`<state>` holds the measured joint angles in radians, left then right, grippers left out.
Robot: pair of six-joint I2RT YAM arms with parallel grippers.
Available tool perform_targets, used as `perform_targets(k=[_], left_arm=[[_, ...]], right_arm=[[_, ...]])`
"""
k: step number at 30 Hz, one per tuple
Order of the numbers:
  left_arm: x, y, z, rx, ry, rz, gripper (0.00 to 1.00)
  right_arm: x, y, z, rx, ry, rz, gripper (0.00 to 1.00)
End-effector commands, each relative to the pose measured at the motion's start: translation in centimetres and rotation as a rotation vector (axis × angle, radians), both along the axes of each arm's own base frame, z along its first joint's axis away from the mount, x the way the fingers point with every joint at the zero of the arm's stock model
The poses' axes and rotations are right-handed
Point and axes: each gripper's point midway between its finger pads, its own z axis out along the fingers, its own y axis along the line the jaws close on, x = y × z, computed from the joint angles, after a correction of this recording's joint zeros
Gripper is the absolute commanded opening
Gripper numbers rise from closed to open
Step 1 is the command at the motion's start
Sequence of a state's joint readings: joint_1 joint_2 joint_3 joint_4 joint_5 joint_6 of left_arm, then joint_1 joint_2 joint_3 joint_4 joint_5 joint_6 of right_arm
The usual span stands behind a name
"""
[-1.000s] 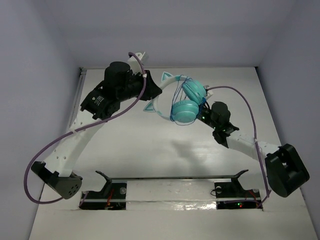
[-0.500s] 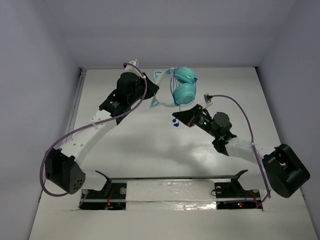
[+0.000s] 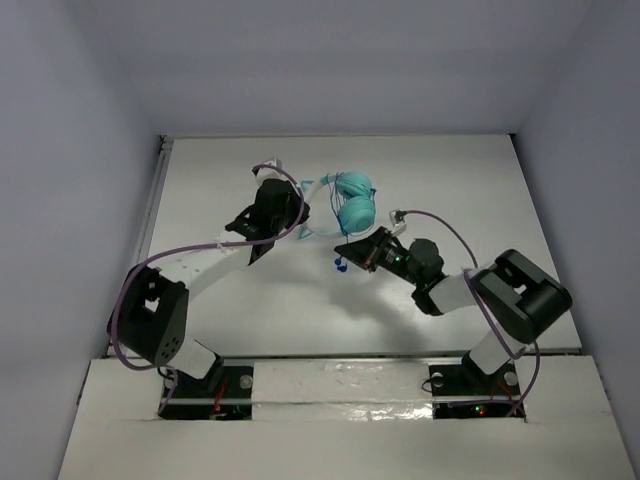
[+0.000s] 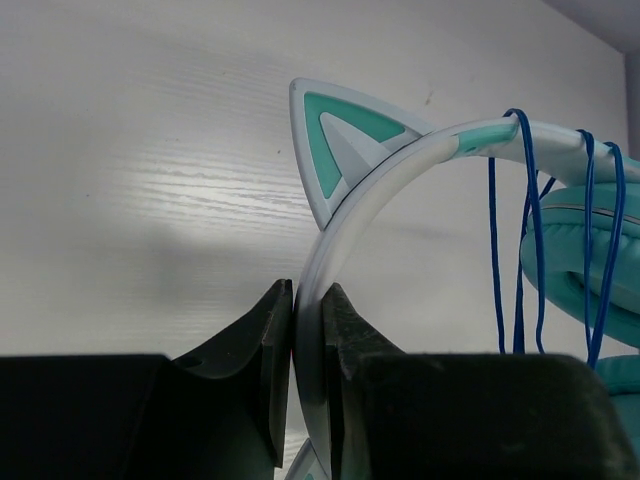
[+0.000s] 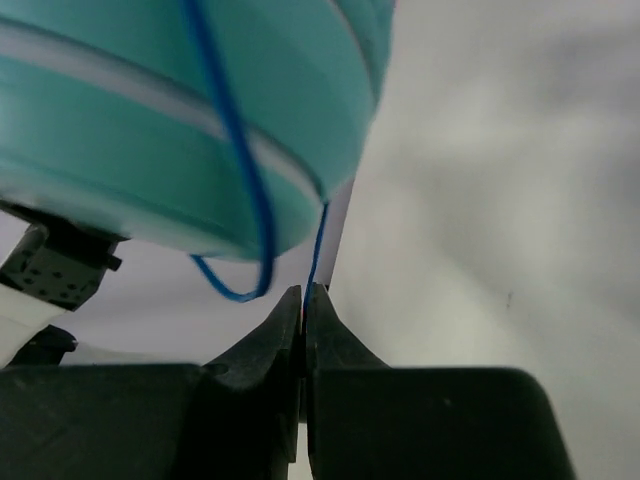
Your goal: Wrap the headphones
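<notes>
The teal headphones point(image 3: 352, 203) hang above the table's middle, their blue cord looped several times round the headband and ear cups. My left gripper point(image 3: 297, 213) is shut on the pale headband point(image 4: 345, 225), just below a cat-ear point point(image 4: 335, 140). My right gripper point(image 3: 347, 251) is shut on the thin blue cord point(image 5: 316, 250), directly below a teal ear cup point(image 5: 150, 120). A short loose end of cord point(image 3: 340, 264) dangles by the right gripper. Cord loops point(image 4: 525, 230) hang over the headband in the left wrist view.
White table point(image 3: 300, 310) with a raised rail along its left edge point(image 3: 155, 190). Purple robot cables point(image 3: 170, 255) arc along both arms. The right arm's elbow point(image 3: 520, 290) sits at the right. Arm bases and a bar lie at the near edge point(image 3: 340, 360).
Both arms have drawn back toward me, and the headphones came with them a little way. The right gripper has moved down and left under the ear cups.
</notes>
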<state>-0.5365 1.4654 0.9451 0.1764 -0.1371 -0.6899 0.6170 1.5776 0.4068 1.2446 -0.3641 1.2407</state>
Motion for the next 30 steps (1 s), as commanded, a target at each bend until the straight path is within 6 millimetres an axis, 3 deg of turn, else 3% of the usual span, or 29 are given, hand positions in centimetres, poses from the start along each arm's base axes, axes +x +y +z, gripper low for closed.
perform_targets(k=[1, 7, 12, 13, 20, 25, 29, 30], left_arm=[[3.2, 0.2, 5.0, -0.128, -0.187, 0.107, 0.00], [3.4, 1.2, -0.1, -0.051, -0.127, 0.150, 0.00], [2.4, 1.6, -3.9, -0.008, -0.075, 0.156, 0.00], [2.3, 1.7, -4.4, -0.005, -0.067, 0.157, 0.00], [2.3, 1.4, -5.3, 0.017, -0.051, 0.157, 0.00], [1.6, 1.2, -5.0, 0.054, -0.067, 0.164, 0.00], [0.9, 0.9, -6.0, 0.072, -0.054, 0.156, 0.00], [0.8, 1.1, -6.4, 0.080, -0.048, 0.157, 0.00]], right_arm=[[-2.5, 1.3, 4.6, 0.203, -0.125, 0.143, 0.00], [-2.7, 2.4, 3.0, 0.286, -0.057, 0.201, 0.05], [-3.0, 1.9, 5.3, 0.294, -0.130, 0.157, 0.07], [-2.8, 2.1, 4.8, 0.261, -0.118, 0.152, 0.07], [-3.8, 3.1, 5.4, 0.258, -0.102, 0.204, 0.15], [-2.8, 4.0, 5.6, 0.254, -0.022, 0.168, 0.23], [-2.8, 3.4, 8.4, 0.340, -0.030, 0.159, 0.26], [-2.6, 3.6, 8.1, 0.323, -0.002, 0.155, 0.26]])
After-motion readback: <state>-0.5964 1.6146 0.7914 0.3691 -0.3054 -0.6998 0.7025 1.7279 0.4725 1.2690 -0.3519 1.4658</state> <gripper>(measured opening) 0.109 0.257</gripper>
